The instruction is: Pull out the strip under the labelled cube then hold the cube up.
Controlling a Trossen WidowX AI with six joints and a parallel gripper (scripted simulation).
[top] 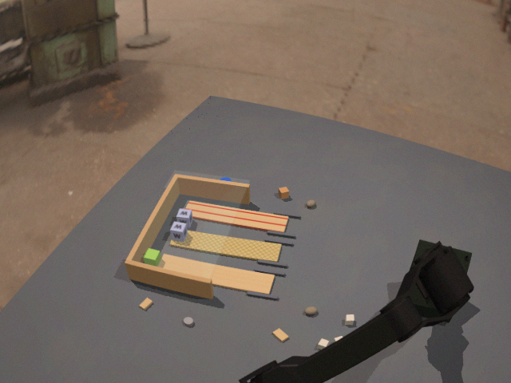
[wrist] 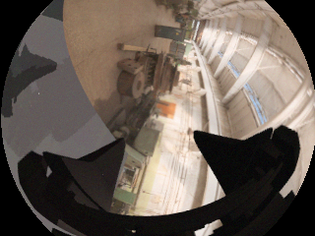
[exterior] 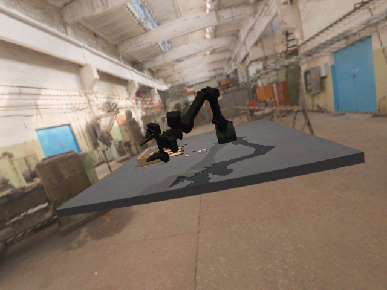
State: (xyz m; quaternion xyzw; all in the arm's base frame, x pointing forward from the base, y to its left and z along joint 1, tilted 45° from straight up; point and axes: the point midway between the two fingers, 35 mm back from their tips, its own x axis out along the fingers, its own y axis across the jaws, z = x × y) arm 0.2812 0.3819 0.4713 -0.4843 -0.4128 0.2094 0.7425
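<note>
Two pale lavender cubes with dark letters, a rear one (top: 184, 216) and a front one (top: 178, 231), are at the inner left of the wooden enclosure (top: 168, 282). The front cube is at the left end of the cross-hatched yellow strip (top: 235, 246); the rear cube's base is partly hidden. A red-lined strip (top: 239, 215) lies behind and a plain strip (top: 243, 281) in front. A green cube (top: 152, 256) is by the plain strip's left end. My gripper (exterior: 144, 152) (wrist: 159, 138) is open and empty, raised above the table, away from the strips.
A see-through cover spans part of the enclosure. Dark rails (top: 272, 263) flank the strips' right ends. An orange cube (top: 283, 192), pebbles (top: 310, 310), a grey disc (top: 188, 321), wooden chips (top: 280, 334) and white cubes (top: 349, 319) lie around. My arm (top: 350, 341) crosses the lower right.
</note>
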